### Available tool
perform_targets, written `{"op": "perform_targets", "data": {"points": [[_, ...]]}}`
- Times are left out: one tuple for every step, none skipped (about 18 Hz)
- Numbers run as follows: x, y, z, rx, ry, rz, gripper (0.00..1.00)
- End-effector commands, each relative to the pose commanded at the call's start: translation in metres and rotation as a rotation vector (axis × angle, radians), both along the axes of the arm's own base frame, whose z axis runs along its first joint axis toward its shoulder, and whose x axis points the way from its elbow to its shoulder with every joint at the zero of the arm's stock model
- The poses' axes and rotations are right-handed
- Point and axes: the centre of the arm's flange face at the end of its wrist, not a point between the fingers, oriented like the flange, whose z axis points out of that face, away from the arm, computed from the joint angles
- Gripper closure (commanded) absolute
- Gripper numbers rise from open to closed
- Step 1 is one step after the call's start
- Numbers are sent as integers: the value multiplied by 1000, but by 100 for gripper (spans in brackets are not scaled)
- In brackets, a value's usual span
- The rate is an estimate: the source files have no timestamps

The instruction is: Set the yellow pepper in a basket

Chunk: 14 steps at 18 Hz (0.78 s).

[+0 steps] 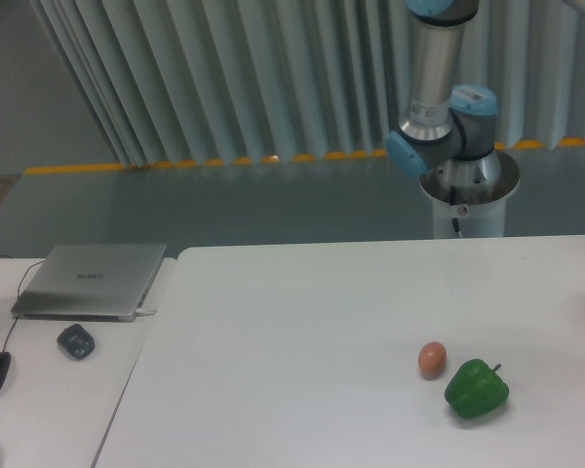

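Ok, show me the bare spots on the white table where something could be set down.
The big table is bare from its left edge across to the egg, and along the back edge. The front right is crowded: the egg and green pepper sit close together. The side desk holds a laptop and mouse.

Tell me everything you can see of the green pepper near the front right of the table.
The glossy green bell pepper is lobed and blocky, with a short dark stem poking out at its upper right. It looks whole and smooth-skinned, lying on the white table near the front right. The small brown egg sits just to its upper left, close by; whether they touch is unclear. No claw is in view.
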Motion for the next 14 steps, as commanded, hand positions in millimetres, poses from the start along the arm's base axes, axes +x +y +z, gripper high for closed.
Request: {"op": "perform_targets", "data": {"points": [[-14,-10,-4,2,-2,21,46],[-23,-18,-7,0,-5,38,46],[-31,-26,-11,1,-7,55,46],[-37,-28,-16,2,-4,59,46],[-43,-30,-20,3,2,64,46],[-47,-30,-25,5,7,70,46],[-52,-30,-33,6,8,78,46],[-55,-29,-38,6,9,79,46],[-58,-29,-46,6,6,82,46],[-61,-28,-50,8,8,87,46],[-67,-30,-58,10,15,97,46],[-70,-32,-63,11,18,102,46],[-78,-35,-67,12,22,109,46],[-82,-37,-70,12,21,113,46]]}}
